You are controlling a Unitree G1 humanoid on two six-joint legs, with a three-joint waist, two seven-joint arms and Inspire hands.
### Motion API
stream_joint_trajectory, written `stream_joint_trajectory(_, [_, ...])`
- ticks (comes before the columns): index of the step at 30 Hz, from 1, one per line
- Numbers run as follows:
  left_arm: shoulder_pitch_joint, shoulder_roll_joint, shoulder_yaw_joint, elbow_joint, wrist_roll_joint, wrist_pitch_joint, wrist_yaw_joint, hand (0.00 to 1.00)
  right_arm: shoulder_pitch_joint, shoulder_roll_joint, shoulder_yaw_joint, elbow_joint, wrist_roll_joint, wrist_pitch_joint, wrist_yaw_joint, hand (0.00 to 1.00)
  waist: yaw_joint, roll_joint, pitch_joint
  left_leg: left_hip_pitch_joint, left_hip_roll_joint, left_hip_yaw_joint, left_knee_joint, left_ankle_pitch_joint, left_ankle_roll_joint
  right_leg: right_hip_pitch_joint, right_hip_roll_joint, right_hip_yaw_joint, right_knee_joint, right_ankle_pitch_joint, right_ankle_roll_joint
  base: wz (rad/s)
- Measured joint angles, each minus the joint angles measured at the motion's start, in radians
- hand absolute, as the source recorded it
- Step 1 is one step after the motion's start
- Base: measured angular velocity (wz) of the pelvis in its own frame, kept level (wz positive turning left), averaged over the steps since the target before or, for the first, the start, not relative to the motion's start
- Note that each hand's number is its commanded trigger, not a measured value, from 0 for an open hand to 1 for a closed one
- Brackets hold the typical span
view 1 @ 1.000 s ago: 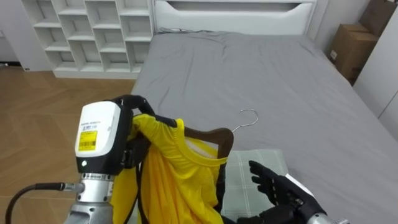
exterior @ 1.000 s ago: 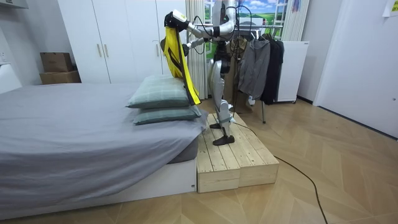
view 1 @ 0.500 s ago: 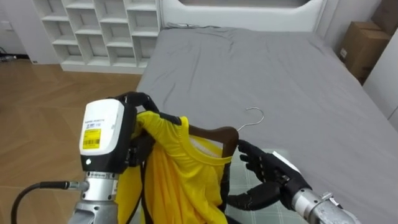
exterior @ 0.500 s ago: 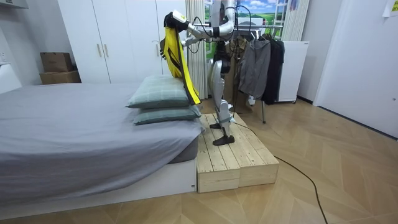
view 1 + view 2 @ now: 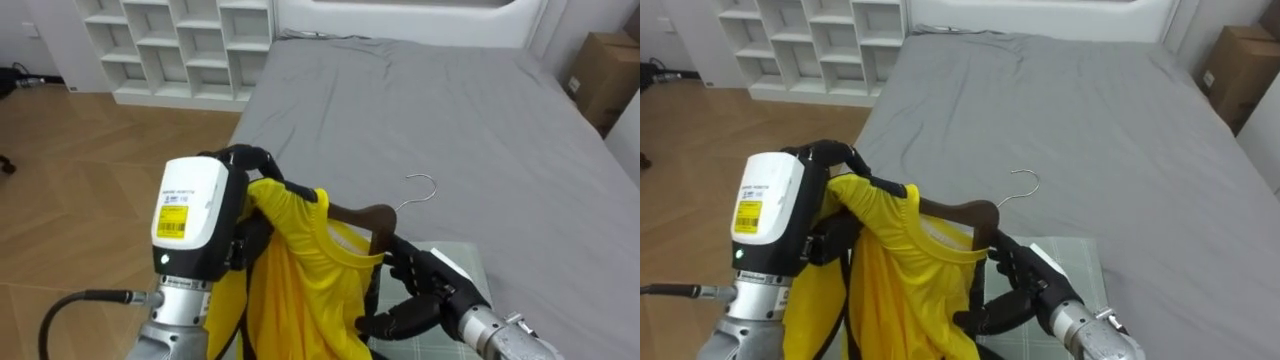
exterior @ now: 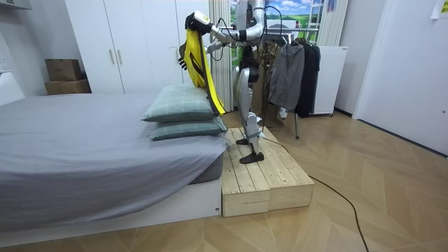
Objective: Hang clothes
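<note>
Left hand (image 5: 243,158): raised high, its fingers are curled round the shirt's left shoulder and the hanger end under it.
Sticker (image 5: 178,212): yellow, on the white casing behind that hand. It carries dark print too small to read.
Shirt (image 5: 290,290): yellow and draped over the hanger. It hangs in the air above the near edge of the bed (image 5: 450,120), over the pillow (image 5: 462,262).
Hanger (image 5: 358,215): dark wood. Its wire hook (image 5: 422,184) points up and to the right and is caught on nothing.
Right hand (image 5: 428,288): its loosely bent fingers reach the hanger's right end, with the thumb apart below by the cloth. It does not look clamped.
Change: a second ago the right hand is low over the pillow, spread and well apart from the hanger. Now it has moved across to the hanger's right end, and the left hand's hold is the same.
Meaning: probably a two-handed hold is forming, either to square the shirt or to free the hook. The shirt is on the hanger but not yet on a rail. In the room view the rack (image 6: 288,33) stands behind the robot, so a turn is likely needed.
Writing: nothing else is legible, and no brand can be made out.
</note>
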Motion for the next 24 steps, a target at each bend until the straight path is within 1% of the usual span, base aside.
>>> stream_joint_trajectory(5, [0.0, 0.0, -0.005, 0.0, 0.0, 0.0, 0.002, 1.0, 0.0, 0.002, 0.0, 0.002, 0.007, 0.0, -0.007, 0.0, 0.0, 0.002, 0.0012, -0.001, 0.0, 0.0, 0.0, 0.0, 0.0, 0.0, 0.0, -0.001, -0.001, 0.0, 0.0, 0.0])
stream_joint_trajectory(9, [0.0, 0.0, -0.006, 0.0, 0.0, 0.0, 0.008, 1.0, 0.0, 0.006, 0.001, 0.004, 0.041, 0.0, -0.008, 0.0, 0.0, 0.002, 0.0024, -0.001, -0.001, 0.0, 0.0, 0.0, 0.0, 0.0, 0.0, -0.001, -0.001, 0.0, 0.0, 0.0])
stream_joint_trajectory(15, [0.0, 0.0, -0.006, 0.0, 0.0, 0.0, 0.009, 1.0, 0.0, 0.014, 0.001, 0.004, 0.045, 0.0, -0.018, 0.0, 0.003, 0.004, 0.0097, -0.003, -0.001, 0.001, 0.001, 0.0, 0.0, -0.002, 0.0, -0.001, -0.001, 0.0, 0.0, 0.0])
stream_joint_trajectory(24, [-0.001, 0.003, -0.005, -0.014, 0.021, 0.001, 0.007, 1.0, -0.056, 0.044, 0.005, 0.093, 0.083, 0.0, -0.024, 0.0, 0.006, 0.005, 0.0097, -0.006, -0.001, 0.0, 0.002, 0.0, 0.0, -0.003, -0.001, -0.003, -0.001, -0.001, 0.001, 0.0])
